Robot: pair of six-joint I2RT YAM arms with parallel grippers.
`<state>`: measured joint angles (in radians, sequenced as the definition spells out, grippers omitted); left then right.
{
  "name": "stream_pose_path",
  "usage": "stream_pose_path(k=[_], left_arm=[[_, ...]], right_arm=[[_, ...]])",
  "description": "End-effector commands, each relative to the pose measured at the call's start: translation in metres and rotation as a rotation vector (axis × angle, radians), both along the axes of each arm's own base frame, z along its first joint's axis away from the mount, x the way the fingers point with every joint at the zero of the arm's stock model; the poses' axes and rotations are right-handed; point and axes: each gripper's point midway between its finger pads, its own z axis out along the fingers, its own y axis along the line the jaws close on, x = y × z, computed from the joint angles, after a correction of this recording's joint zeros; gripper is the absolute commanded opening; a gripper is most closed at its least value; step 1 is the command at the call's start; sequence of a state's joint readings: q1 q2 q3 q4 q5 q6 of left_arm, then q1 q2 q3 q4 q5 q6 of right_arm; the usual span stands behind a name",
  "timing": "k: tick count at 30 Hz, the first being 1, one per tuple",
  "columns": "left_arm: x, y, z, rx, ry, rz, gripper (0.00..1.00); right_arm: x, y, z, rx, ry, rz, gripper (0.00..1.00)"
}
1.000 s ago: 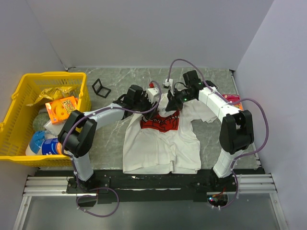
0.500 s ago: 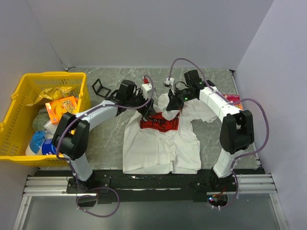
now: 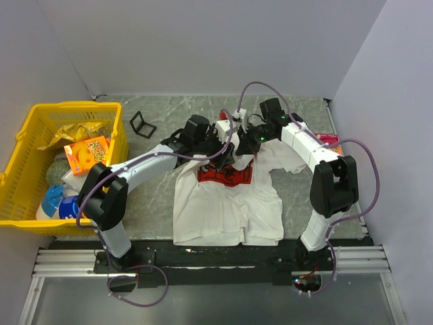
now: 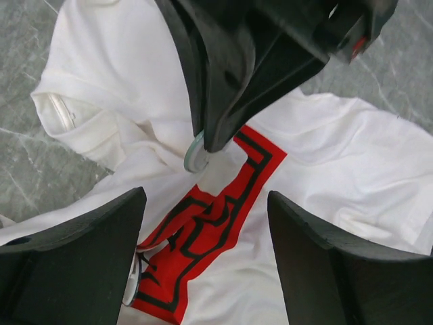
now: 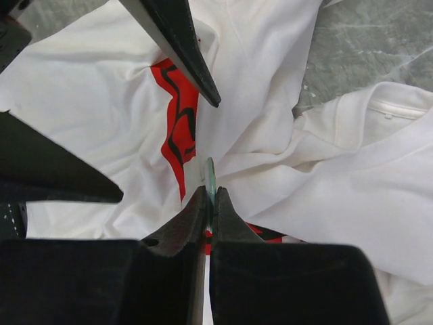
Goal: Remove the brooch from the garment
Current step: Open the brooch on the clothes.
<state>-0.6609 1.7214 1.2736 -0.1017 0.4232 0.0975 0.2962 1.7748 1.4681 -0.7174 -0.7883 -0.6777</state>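
Observation:
The white T-shirt (image 3: 226,203) with a red print (image 3: 226,176) lies on the table, bunched up near its collar. My right gripper (image 5: 210,193) is shut on the edge of the brooch (image 5: 210,172), a thin pale green disc still against the cloth. The left wrist view shows the brooch (image 4: 196,154) at the tip of the right gripper (image 4: 215,139). My left gripper (image 4: 206,223) is open and empty just above the red print (image 4: 203,230), its fingers (image 4: 81,250) on either side of it. In the top view both grippers meet over the shirt's chest, left (image 3: 225,154) and right (image 3: 240,145).
A yellow basket (image 3: 27,169) with packets and bottles stands at the left edge. A small black frame (image 3: 142,124) lies at the back left. A pink item (image 3: 329,141) lies at the right edge. Walls close in on three sides.
My left gripper swung out to the left, then came back right and now hangs open close to the right gripper. The right gripper has kept its hold on the brooch.

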Motion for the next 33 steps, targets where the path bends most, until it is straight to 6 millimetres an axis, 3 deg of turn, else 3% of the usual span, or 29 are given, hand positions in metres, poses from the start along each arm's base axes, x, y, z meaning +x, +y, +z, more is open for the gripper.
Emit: stream_pose_path(k=[1,16,25,33], left_arm=[[0.019,-0.008,0.022,-0.064,-0.005,0.088,0.79],[0.016,-0.020,0.001,-0.053,0.028,0.116,0.79],[0.020,-0.026,0.005,-0.056,0.025,0.120,0.78],[0.012,-0.031,0.006,-0.085,0.068,0.094,0.78]], right_arm=[[0.013,-0.001,0.030,0.028,-0.097,-0.023,0.00],[0.005,0.004,0.036,0.092,-0.028,0.009,0.00],[0.001,0.005,0.037,0.104,-0.019,0.026,0.00],[0.003,0.004,0.033,0.097,-0.017,0.018,0.00]])
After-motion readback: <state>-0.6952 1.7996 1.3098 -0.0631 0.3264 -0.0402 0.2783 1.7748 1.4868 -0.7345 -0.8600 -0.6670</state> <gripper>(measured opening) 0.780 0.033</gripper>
